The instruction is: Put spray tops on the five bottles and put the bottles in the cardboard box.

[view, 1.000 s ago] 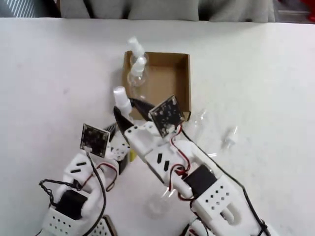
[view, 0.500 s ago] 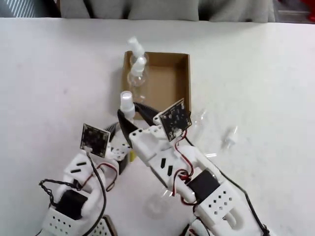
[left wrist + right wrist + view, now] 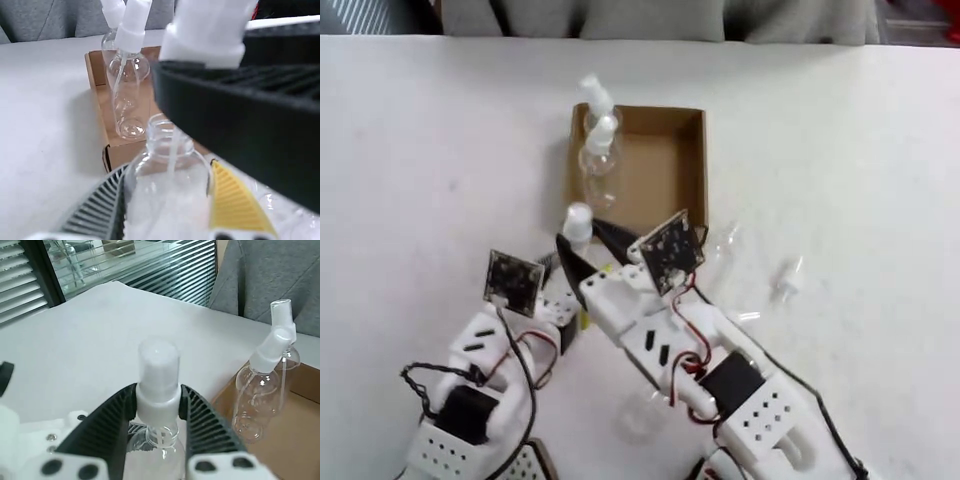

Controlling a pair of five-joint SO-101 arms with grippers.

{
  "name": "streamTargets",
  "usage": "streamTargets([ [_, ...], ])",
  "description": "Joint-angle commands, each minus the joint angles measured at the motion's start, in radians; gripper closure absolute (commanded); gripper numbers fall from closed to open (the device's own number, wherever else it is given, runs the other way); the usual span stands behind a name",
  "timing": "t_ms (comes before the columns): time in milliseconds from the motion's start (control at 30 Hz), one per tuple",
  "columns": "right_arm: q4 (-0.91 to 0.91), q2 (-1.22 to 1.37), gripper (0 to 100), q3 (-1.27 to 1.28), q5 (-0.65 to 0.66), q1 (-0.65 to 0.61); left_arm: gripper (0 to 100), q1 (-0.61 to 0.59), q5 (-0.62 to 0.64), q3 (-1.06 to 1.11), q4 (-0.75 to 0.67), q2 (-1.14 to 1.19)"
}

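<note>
Left gripper (image 3: 167,205) is pinching the open bottle (image 3: 167,145) by the body, grey finger on one side, yellow on the other. The bottle is standing upright with its long axis vertical and its mouth pointing up. In the high view the left gripper (image 3: 570,305) is sitting just in front of the box's (image 3: 665,170) near left corner, on the table (image 3: 840,130).

Right gripper (image 3: 159,400) is clamping the spray top (image 3: 159,365) around its collar, black fingers pressing in on both sides. The top is hanging vertical, cap up, with its dip tube pointing straight down into the bottle neck (image 3: 162,437). In the left wrist view the top (image 3: 210,30) is sitting above the mouth with a gap showing, so it isn't seated, though the tube is already running down inside. From above, the right gripper (image 3: 585,238) and top (image 3: 578,220) are lining up right over the left gripper.

Two capped bottles (image 3: 595,150) are standing in the box along its left wall, towards the far corner, tops up. The wrist views show them roughly upright (image 3: 127,85), the farther one's top leaning a bit (image 3: 262,390).

A loose bottle (image 3: 725,240) is lying on the table just beside the box's near right corner. A loose top (image 3: 788,278) is lying further right, apart from it.
</note>
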Motion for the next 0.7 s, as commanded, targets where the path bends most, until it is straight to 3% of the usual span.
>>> streamTargets([
  [0,-0.008,0.012,98.3,-0.002,0.002,-0.024,98,-0.018,-0.008,-0.021,-0.034,-0.025],
  [667,-0.073,0.176,98.3,-0.101,0.057,0.004,98,-0.012,-0.008,-0.023,-0.034,-0.025],
])
